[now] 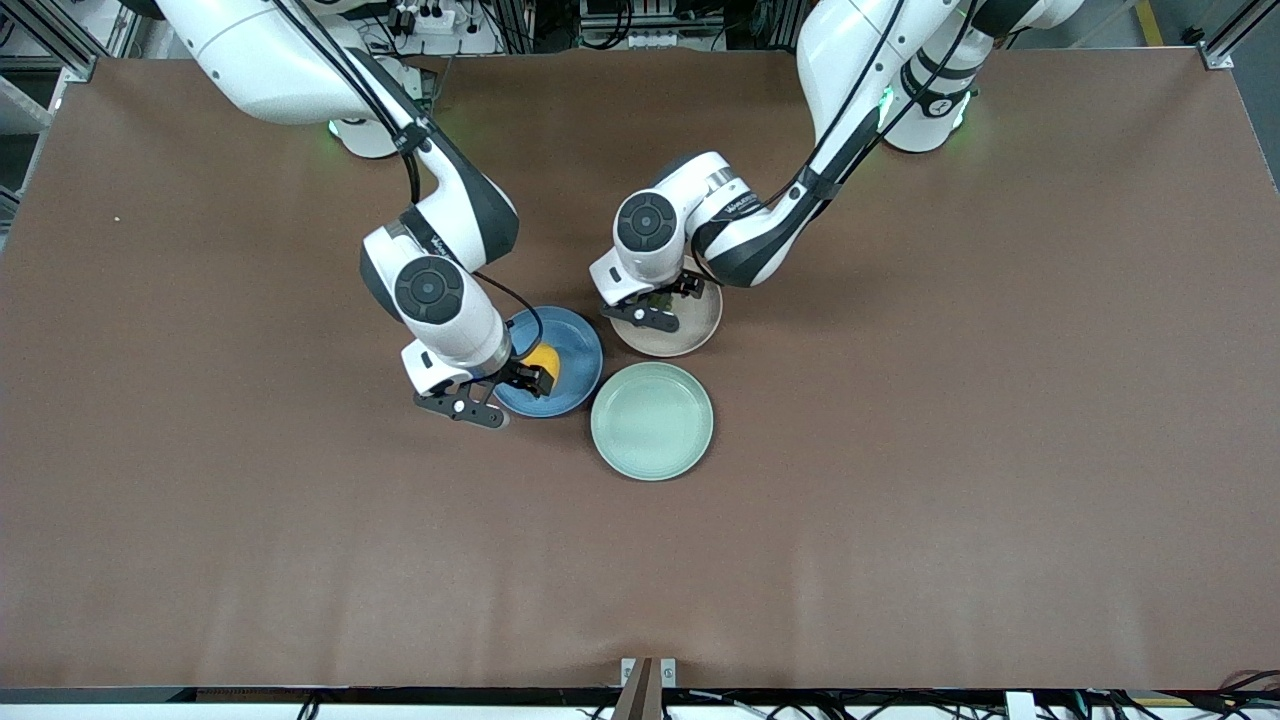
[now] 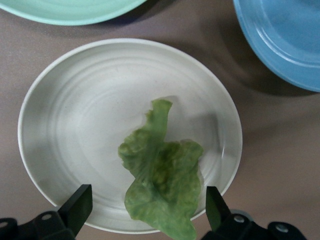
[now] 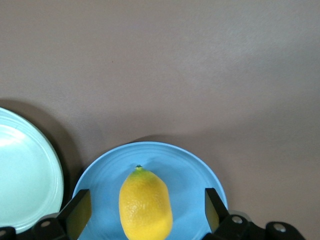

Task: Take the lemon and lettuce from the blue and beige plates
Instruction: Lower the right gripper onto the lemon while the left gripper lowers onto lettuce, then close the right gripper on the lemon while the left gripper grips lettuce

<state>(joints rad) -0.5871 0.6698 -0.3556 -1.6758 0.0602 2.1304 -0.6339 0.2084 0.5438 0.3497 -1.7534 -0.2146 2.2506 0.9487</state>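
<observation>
Right gripper: the right arm's black two-finger gripper (image 3: 145,212) hangs over the round blue ceramic plate (image 1: 578,345), fingers spread wide, nothing between them yet.
Lemon: the smooth yellow oval lemon (image 3: 145,205) lies on the blue plate, centred between the right gripper's fingertips, long axis pointing away from the wrist.
Lemon handling: probably firm and fairly heavy for its size, with a waxy curved skin — a pinch across the thick middle looks safest; near the tapered ends it could squirt out.
Left gripper: the left arm's black two-finger gripper (image 2: 147,212) is over the round beige ceramic plate (image 2: 75,115), fingers also spread, holding nothing.
Lettuce: the crumpled green lettuce leaf (image 2: 160,185) lies flat on the beige plate, its wider part between the left gripper's fingers, its narrow tip reaching away from them.
Lettuce handling: likely very light, limp and easily torn — best pinched at the thick bunched fold, low to the plate.
Bystander: an empty pale green round plate (image 1: 651,420) sits beside both, under neither gripper.
</observation>
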